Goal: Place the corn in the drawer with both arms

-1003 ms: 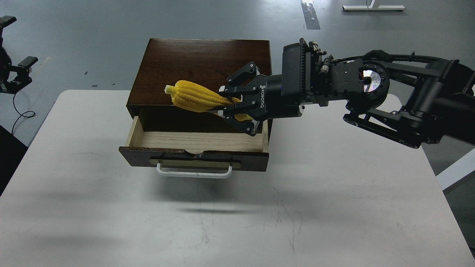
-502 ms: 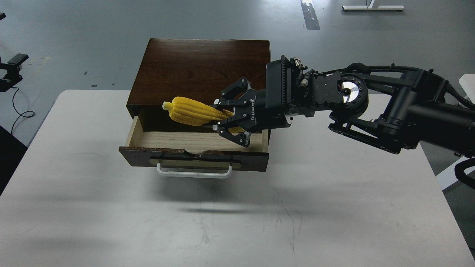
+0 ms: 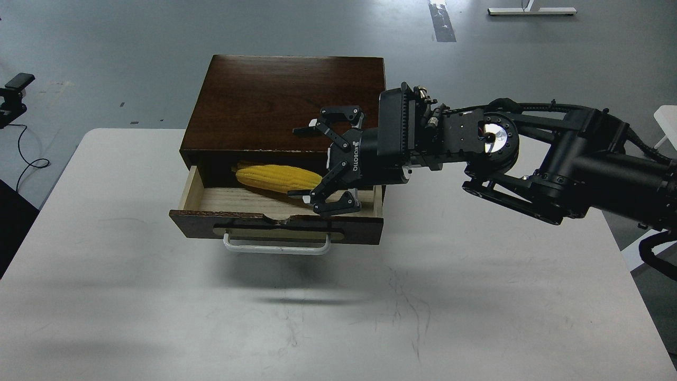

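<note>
The yellow corn (image 3: 275, 178) lies on its side inside the open drawer (image 3: 232, 201) of the dark brown wooden box (image 3: 275, 100), near the drawer's back. My right gripper (image 3: 311, 162) hangs open above the drawer's right part, just right of the corn, with its fingers spread wide and holding nothing. The drawer's white bar handle (image 3: 276, 246) faces me. My left gripper is out of view; only a dark part of something shows at the far left edge (image 3: 13, 92).
The box stands at the far middle of the white table (image 3: 476, 296). My right arm (image 3: 555, 164) reaches in from the right over the table's far right part. Grey floor lies beyond the table.
My right gripper has lowered over the drawer and opened. The corn has dropped from it into the drawer.
</note>
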{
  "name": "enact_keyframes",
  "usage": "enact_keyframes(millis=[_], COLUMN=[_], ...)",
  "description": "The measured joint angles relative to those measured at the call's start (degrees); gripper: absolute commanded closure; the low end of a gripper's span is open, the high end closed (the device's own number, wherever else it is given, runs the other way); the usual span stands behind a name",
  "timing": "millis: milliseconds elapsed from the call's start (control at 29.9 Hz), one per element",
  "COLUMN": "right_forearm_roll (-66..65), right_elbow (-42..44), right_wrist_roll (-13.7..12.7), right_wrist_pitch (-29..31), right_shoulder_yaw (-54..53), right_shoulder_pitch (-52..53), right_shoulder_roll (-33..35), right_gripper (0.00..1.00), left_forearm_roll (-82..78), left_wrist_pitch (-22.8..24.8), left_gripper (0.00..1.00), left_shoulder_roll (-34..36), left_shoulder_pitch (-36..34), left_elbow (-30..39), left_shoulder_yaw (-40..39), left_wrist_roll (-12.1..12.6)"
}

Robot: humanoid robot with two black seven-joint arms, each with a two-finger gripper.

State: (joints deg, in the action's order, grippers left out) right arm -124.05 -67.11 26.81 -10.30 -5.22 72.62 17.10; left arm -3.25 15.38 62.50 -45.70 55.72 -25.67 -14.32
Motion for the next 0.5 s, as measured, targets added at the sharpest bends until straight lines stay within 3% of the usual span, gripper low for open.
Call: enact_keyframes(millis=[268, 502], right_forearm_roll=[18.1, 55.3], right_elbow=[-0.4, -0.3], right_wrist_roll=[-1.3, -9.2], right_wrist_pitch=[-2.5, 0.0], right_shoulder_yaw=[-8.4, -13.9], right_shoulder_pitch=[-0.9, -0.3], right_shoulder_roll=[0.0, 4.2], right_gripper=[0.01, 0.01], left_forearm_roll=[0.0, 0.0], left_wrist_pitch=[0.0, 0.0], left_gripper=[0.01, 0.01], left_shoulder_roll=[0.0, 0.1], left_shoulder_pitch=[0.0, 0.0], left_elbow=[0.0, 0.0], left_shoulder_yaw=[0.0, 0.0], left_wrist_roll=[0.0, 0.0])
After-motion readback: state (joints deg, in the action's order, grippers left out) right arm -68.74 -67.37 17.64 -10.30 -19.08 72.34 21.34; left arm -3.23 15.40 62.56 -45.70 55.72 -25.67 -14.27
